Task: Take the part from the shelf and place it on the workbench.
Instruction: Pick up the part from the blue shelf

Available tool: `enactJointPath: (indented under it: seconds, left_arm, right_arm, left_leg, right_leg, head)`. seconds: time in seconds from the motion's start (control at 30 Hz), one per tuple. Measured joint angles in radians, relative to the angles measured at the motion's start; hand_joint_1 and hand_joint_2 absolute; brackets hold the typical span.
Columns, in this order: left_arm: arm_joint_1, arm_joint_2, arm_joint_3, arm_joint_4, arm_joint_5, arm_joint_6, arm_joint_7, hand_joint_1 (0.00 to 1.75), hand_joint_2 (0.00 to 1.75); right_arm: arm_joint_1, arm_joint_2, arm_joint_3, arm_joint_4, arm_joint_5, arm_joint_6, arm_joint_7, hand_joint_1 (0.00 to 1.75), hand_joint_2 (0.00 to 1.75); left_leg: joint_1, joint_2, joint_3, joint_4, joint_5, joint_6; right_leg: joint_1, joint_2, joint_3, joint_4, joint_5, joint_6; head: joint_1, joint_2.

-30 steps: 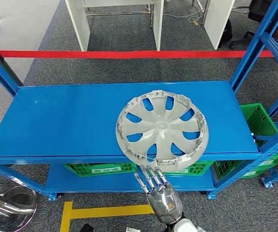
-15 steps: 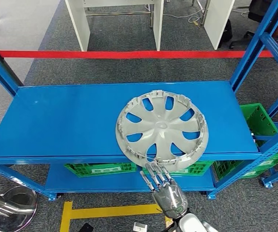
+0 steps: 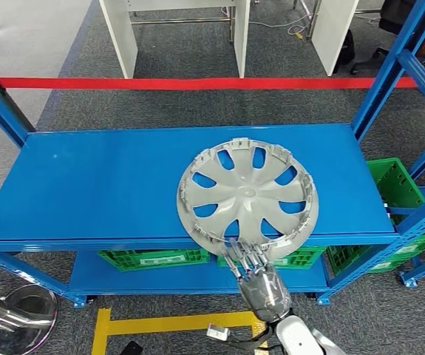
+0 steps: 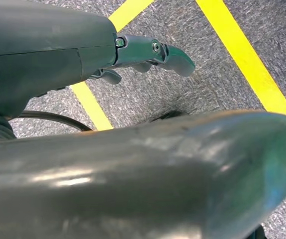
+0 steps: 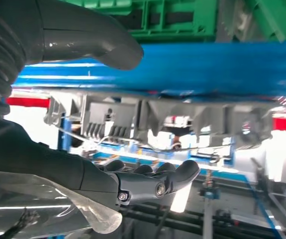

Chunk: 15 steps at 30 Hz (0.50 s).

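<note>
Head view: right hand (image 3: 261, 285) reaches up at the shelf (image 3: 87, 185) front edge, fingers extended and apart, tips at the near rim of the hubcap (image 3: 247, 197), which lies flat just ahead, overhanging the edge. Left wrist view: left hand (image 4: 96, 55) over yellow floor tape (image 4: 246, 64), holding nothing, fingers loosely straight. Right wrist view: fingers (image 5: 152, 181) just beside the hubcap rim (image 5: 163, 119), contact unclear.
</note>
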Motion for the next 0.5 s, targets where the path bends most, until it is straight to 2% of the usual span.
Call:
enactJointPath:
  seconds: [0.17,0.5]
  left_arm:
    - [0.000,0.001,0.000,0.000,0.000,0.000,0.000,0.00,0.00]
    - [0.000,0.001,0.000,0.000,-0.003,-0.003,0.002,0.00,0.00]
  right_arm:
    - [-0.023,0.000,0.016,-0.024,0.000,0.000,0.047,0.00,1.75]
    - [-0.038,0.000,0.034,-0.013,0.000,0.000,0.027,0.00,1.75]
  left_leg:
    - [0.000,0.000,0.000,0.000,0.000,0.000]
    - [0.000,0.000,0.000,0.000,0.000,0.000]
  right_leg:
    - [0.000,0.000,0.000,0.000,0.000,0.000]
    - [0.000,0.000,0.000,0.000,0.000,0.000]
  head:
    - [0.000,0.000]
    - [0.000,0.000]
